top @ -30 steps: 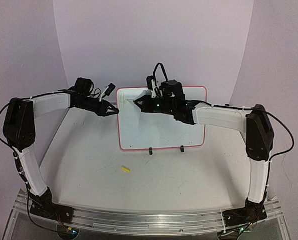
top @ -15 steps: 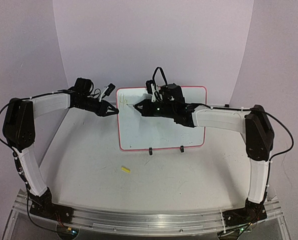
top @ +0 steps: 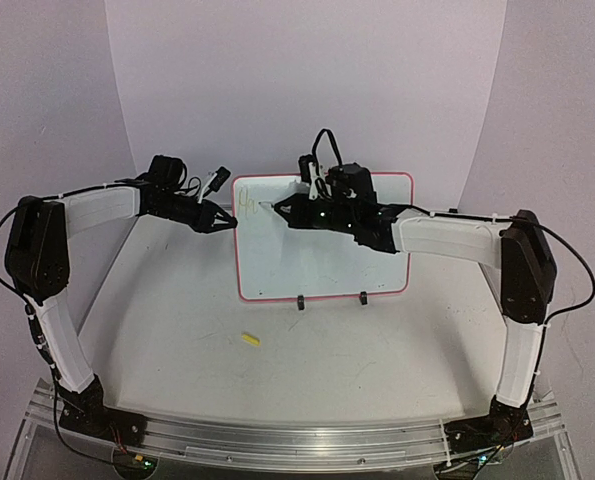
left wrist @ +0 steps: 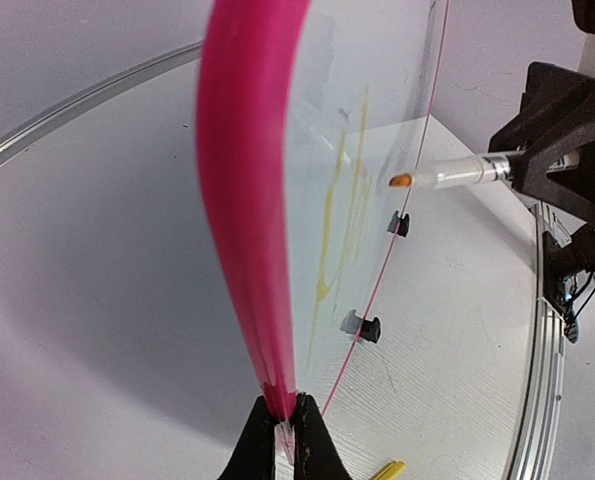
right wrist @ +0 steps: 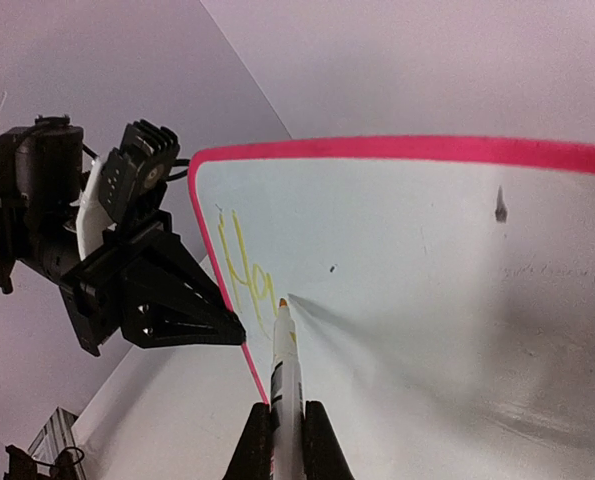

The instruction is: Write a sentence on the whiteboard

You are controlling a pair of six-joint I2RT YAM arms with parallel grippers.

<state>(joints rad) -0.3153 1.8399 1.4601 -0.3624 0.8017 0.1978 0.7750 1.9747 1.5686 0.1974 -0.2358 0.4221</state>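
A small yellow piece (top: 250, 339) lay on the table (top: 167, 330), well in front of the whiteboard (top: 322, 262). The whiteboard stood upright on two black feet (top: 300, 301) toward the back of the table. The left gripper (left wrist: 282, 420) was pinched shut on its pink left edge. The right gripper (right wrist: 285, 425) was clamped around a marker (right wrist: 284, 350), tip at the upper left corner, just right of the sentence (right wrist: 239, 262), so far a few yellow strokes. Tip contact could not be confirmed.

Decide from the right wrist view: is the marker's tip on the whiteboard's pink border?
No, the marker points its tip at the whiteboard face, right of the yellow letters and inside the pink border.
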